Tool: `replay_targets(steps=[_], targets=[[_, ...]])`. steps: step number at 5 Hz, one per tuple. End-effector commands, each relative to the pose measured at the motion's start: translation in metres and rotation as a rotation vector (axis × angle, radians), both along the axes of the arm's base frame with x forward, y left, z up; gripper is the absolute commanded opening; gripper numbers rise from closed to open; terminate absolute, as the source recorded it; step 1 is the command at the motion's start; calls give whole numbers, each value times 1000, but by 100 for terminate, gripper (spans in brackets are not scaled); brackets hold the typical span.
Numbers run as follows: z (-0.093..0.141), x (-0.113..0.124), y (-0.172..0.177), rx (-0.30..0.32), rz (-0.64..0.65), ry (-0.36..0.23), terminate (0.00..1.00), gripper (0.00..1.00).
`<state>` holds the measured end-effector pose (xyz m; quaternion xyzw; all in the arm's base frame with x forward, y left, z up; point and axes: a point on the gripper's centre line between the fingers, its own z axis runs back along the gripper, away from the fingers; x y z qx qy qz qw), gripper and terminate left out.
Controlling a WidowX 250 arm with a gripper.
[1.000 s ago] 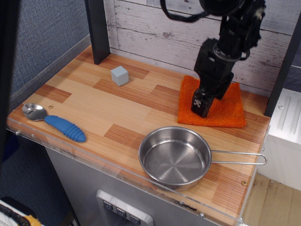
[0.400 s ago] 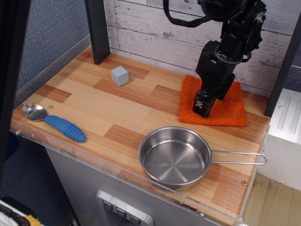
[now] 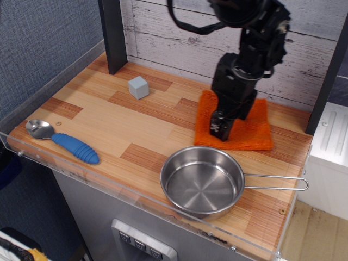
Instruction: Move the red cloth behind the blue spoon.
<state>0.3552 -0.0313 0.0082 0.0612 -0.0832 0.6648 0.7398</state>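
Orange-red square terry cloth (image 3: 247, 132) lies flat under the black gripper (image 3: 220, 129), whose tip presses its front-left part; I cannot tell its jaw state. Steel pan (image 3: 202, 181) sits just below; blue-handled metal spoon (image 3: 64, 141) lies far left on the wooden desk (image 3: 109, 117).

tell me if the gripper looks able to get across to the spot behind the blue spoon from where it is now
Probably yes. The gripper sits low on the red cloth at the right, and the tabletop between it and the blue spoon is mostly bare wood. Only the grey cube stands nearer the back, likely off the path.
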Motion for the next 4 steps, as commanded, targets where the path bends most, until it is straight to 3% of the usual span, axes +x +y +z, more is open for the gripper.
replay_targets(steps=[1,4], targets=[[2,-15,47,34,100,12,0,100],[-7,-47,110,66,255,4,0,100]])
